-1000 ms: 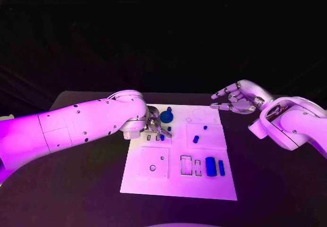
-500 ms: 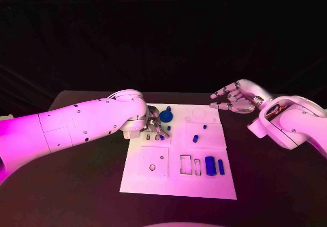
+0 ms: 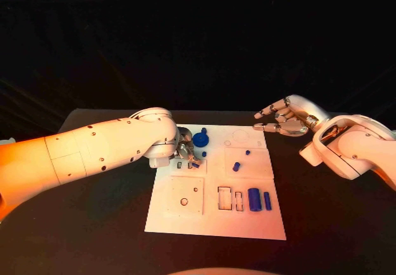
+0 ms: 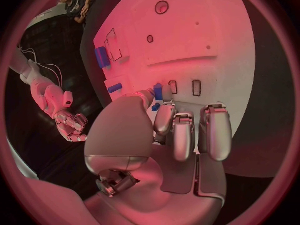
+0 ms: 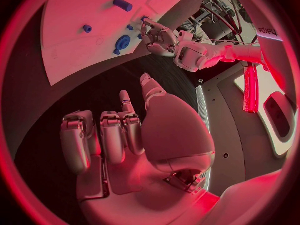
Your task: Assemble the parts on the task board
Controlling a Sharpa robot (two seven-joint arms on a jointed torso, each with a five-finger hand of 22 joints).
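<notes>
Task board (image 3: 216,226) sits mid-counter (image 3: 91,229), white, flat.

Left robot hand (image 3: 186,152) is down over the board's upper-left corner, fingers curled toward the two small slots (image 4: 184,87) there. Fingertips are right at a small blue part (image 4: 158,91); wrist view shows the part between the thumb and a finger, but can't tell whether it's actually pinched. The left forearm covers the counter just left of the board.

Right robot hand (image 3: 285,118) hovers off the board's upper-right corner, above the counter, fingers half curled and apart, nothing in them.

Other parts on the board:
- blue round piece (image 3: 201,138) near the top edge, just beside the left hand
- short blue peg (image 3: 237,167) in the right-centre panel, a smaller blue dot (image 3: 248,153) above it
- big blue cylinder (image 3: 255,200) and thin blue bar (image 3: 267,201) side by side lower right, next to two empty rectangular slots (image 3: 230,199)
- lower-left panel has a small round hole (image 3: 184,202)
</notes>
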